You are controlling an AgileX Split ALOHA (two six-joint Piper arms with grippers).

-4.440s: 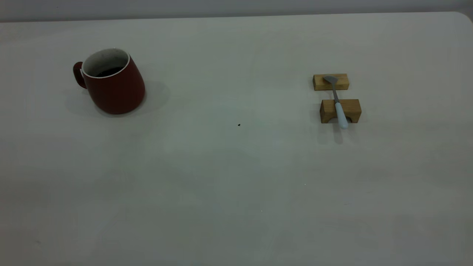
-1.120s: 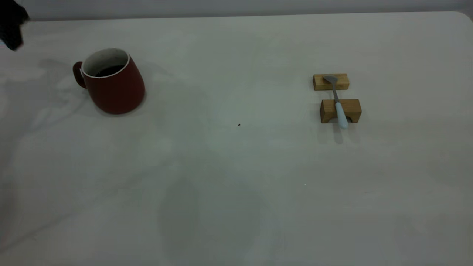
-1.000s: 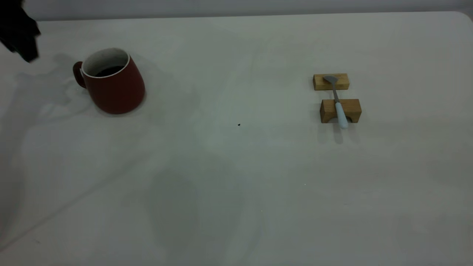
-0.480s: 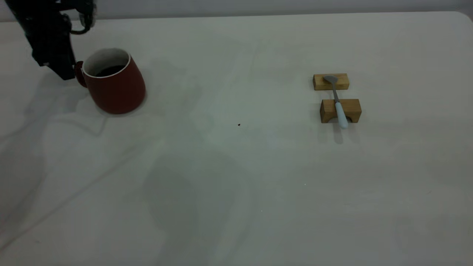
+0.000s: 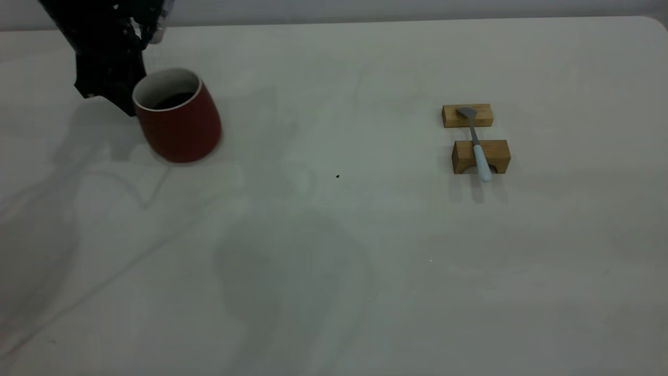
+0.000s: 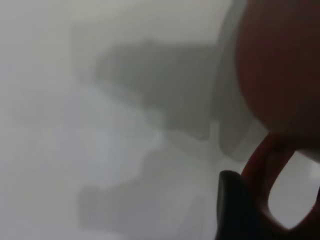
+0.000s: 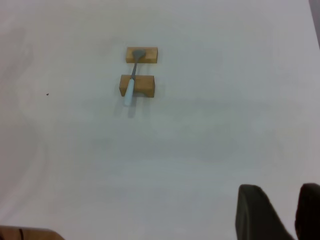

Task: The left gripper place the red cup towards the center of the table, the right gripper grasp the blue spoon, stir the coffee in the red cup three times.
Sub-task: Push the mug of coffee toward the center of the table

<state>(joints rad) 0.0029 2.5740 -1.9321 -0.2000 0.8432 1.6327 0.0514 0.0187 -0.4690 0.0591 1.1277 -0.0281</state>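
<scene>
The red cup (image 5: pixel 180 130) stands at the table's (image 5: pixel 334 261) far left, with dark coffee (image 5: pixel 169 100) inside it. My left gripper (image 5: pixel 117 96) is at the cup's left side and hides the handle in the exterior view. In the left wrist view, a dark finger (image 6: pixel 232 205) presses against the red handle loop (image 6: pixel 260 165), and the jaws are still open. The blue spoon (image 5: pixel 477 146) lies across two wooden blocks on the right. My right gripper (image 7: pixel 285 210) hangs open well short of the spoon (image 7: pixel 131 82) and is out of the exterior view.
The spoon's bowl rests on the flat far block (image 5: pixel 467 116), and its handle on the arched near block (image 5: pixel 480 156). A tiny dark speck (image 5: pixel 337 176) marks the table's middle. The table's rounded corner (image 5: pixel 655 23) is at the far right.
The left arm came in from the far left and reached the cup's handle. The cup has since slid a little to the right with it. The spoon and blocks have not moved.
</scene>
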